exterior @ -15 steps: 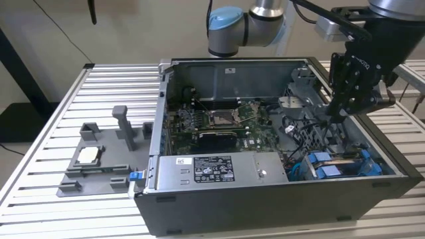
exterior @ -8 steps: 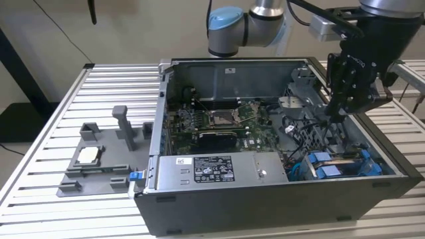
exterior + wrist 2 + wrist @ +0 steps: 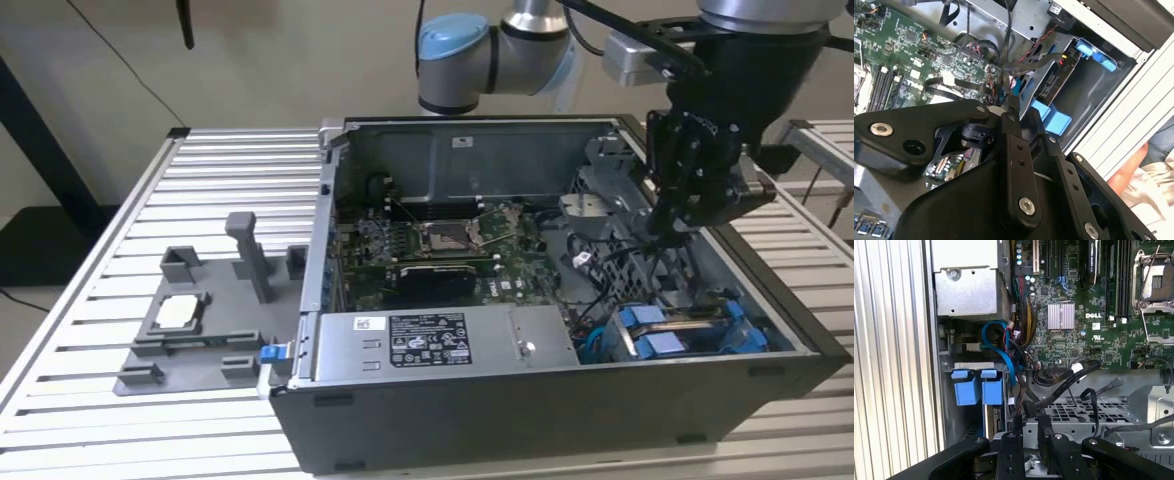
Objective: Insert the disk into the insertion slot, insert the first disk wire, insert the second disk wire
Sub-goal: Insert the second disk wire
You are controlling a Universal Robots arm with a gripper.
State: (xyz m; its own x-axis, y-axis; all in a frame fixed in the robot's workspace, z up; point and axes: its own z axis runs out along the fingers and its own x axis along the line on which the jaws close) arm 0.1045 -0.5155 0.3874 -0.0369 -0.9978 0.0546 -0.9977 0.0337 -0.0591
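Observation:
The disk (image 3: 687, 328), in its blue frame, stands on edge inside the insertion slot (image 3: 603, 338) at the near corner of the open dark case, on the exterior view's right. In the first wrist view its blue end tabs (image 3: 979, 389) stick out of the grey metal cage (image 3: 974, 365). In the second wrist view the disk (image 3: 1053, 82) sits in the cage with a black flat cable running to its end. My gripper (image 3: 663, 235) hangs inside the case just behind the slot. Its fingers (image 3: 1016, 432) pinch a black wire connector (image 3: 1030, 409), whose cable leads off into the case.
A grey power supply box (image 3: 441, 340) lies along the case's front wall, and the green motherboard (image 3: 441, 245) lies behind it. Loose black, blue and red cables (image 3: 1014, 347) crowd the space beside the cage. A grey fixture with posts (image 3: 200, 320) rests on the slatted table (image 3: 120, 220).

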